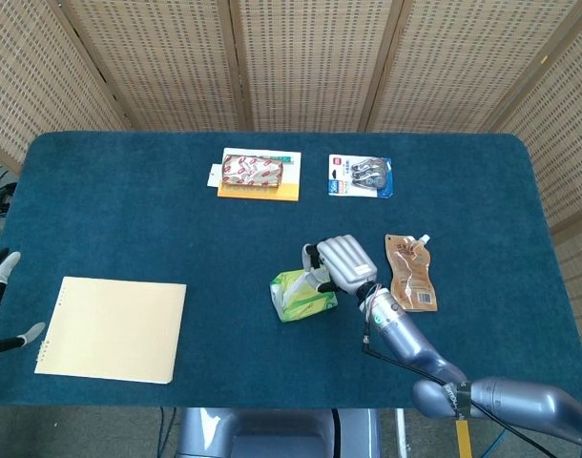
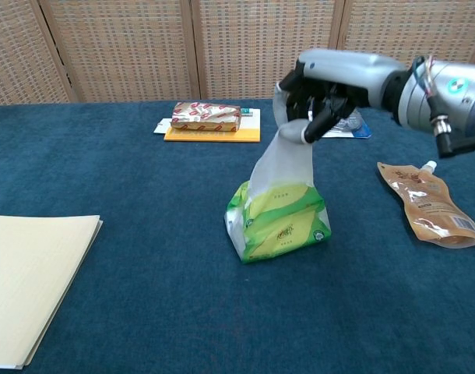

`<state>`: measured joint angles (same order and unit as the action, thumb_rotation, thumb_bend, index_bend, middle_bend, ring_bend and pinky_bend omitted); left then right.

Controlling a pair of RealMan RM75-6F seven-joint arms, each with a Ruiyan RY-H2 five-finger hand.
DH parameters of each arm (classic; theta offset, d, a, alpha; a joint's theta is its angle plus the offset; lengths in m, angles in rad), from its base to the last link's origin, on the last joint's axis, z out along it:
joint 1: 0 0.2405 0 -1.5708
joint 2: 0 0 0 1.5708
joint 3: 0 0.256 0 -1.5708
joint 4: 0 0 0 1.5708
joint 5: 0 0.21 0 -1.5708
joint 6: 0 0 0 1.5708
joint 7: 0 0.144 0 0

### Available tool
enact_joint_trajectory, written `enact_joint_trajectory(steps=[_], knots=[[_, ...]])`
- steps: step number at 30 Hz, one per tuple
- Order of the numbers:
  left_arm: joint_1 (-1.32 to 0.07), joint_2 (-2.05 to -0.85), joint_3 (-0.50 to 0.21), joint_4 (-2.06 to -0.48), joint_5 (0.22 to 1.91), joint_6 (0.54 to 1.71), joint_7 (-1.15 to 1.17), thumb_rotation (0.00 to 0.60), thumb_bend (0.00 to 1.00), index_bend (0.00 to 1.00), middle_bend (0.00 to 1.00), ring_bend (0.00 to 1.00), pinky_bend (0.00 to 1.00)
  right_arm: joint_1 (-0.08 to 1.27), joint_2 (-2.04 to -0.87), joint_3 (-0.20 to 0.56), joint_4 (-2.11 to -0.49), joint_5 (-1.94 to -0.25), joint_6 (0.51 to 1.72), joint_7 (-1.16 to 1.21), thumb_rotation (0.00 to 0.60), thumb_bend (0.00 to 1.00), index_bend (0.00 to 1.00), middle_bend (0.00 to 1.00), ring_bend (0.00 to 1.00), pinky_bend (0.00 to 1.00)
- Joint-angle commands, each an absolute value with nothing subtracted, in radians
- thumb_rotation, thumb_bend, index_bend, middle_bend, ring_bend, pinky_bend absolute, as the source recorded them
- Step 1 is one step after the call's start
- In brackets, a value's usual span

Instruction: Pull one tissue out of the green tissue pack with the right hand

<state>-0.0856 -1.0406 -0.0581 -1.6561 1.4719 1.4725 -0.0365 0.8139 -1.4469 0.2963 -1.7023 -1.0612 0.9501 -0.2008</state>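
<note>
Right hand [image 2: 315, 105] pinches tissue [image 2: 284, 160] above green tissue pack [image 2: 278, 220]; mid-pull, next lift until free.

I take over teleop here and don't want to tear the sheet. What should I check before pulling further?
1. Right robot hand holds the tissue: ok.
2. Tissue fully free of the green tissue pack: not ok, its lower end is inside the pack.
3. Pack resting on the table: ok.
4. Brown pouch apart from the pack: ok.
5. Second sheet following: cannot tell.
</note>
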Motion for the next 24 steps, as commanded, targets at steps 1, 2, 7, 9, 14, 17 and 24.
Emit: enact_joint_trajectory(steps=[1,2,7,9,14,17,24], knots=[[-0.083,-1.039,-0.057,-1.654,1.475,1.477,-0.042,0.600,0.00,0.00,0.00,0.00,0.00,0.782,-1.395,0.383,-1.773,-1.080,1.020,-0.099,0.600,0.62,0.66,0.64,0.54,0.53],[-0.082,-1.038,-0.057,-1.654,1.477,1.479,-0.046,0.600,0.00,0.00,0.00,0.00,0.00,0.777,-1.384,0.405,-1.785,-1.072,1.032,-0.078,0.600,0.62,0.66,0.64,0.54,0.53],[-0.079,-1.035,-0.055,-1.659,1.487,1.490,-0.053,0.600,0.00,0.00,0.00,0.00,0.00,0.768,-1.333,0.518,-1.810,-0.961,1.057,0.003,0.600,0.62,0.66,0.64,0.54,0.53],[-0.078,-1.033,-0.055,-1.663,1.487,1.493,-0.053,0.600,0.00,0.00,0.00,0.00,0.00,0.772,-1.314,0.570,-1.802,-0.861,1.039,0.045,0.600,0.62,0.66,0.64,0.54,0.53],[-0.080,-1.031,-0.057,-1.661,1.482,1.488,-0.058,0.600,0.00,0.00,0.00,0.00,0.00,0.780,-1.310,0.611,-1.744,-0.697,0.984,0.111,0.600,0.62,0.66,0.64,0.54,0.53],[-0.083,-1.032,-0.058,-1.660,1.477,1.481,-0.056,0.600,0.00,0.00,0.00,0.00,0.00,0.783,-1.332,0.618,-1.684,-0.602,0.925,0.175,0.600,0.62,0.66,0.64,0.54,0.53],[-0.090,-1.035,-0.063,-1.661,1.460,1.467,-0.046,0.600,0.00,0.00,0.00,0.00,0.00,0.803,-1.424,0.602,-1.495,-0.433,0.782,0.287,0.600,0.62,0.66,0.64,0.54,0.53]])
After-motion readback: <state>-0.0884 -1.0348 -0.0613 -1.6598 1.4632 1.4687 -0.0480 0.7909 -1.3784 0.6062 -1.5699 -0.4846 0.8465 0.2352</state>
